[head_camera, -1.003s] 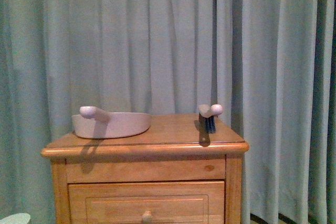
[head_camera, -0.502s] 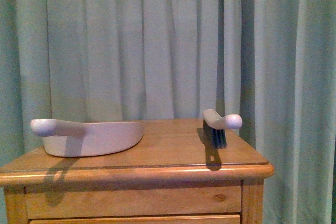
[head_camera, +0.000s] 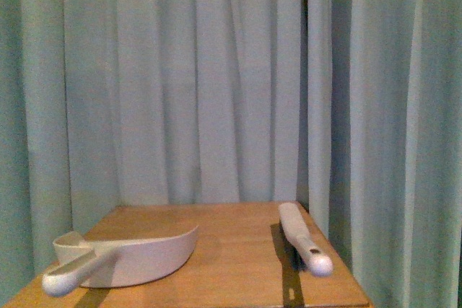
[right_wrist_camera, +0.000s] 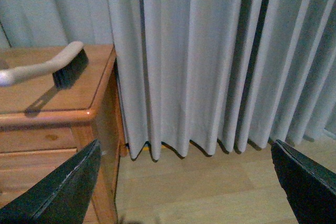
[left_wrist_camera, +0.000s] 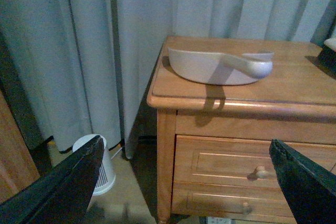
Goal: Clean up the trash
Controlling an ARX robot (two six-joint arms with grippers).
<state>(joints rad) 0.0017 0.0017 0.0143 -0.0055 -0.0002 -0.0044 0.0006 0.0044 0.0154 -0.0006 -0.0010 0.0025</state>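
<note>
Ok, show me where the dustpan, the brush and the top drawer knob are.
dustpan (head_camera: 150, 256), front view, on the pan's side wall.
brush (head_camera: 302, 236), front view, midway along its handle.
top drawer knob (left_wrist_camera: 261, 172), left wrist view, on the knob's face.

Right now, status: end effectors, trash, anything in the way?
Left end effector open, empty; right end effector open, empty. Trash wad not in any view. Dustpan and brush lie apart on the wooden nightstand.
</note>
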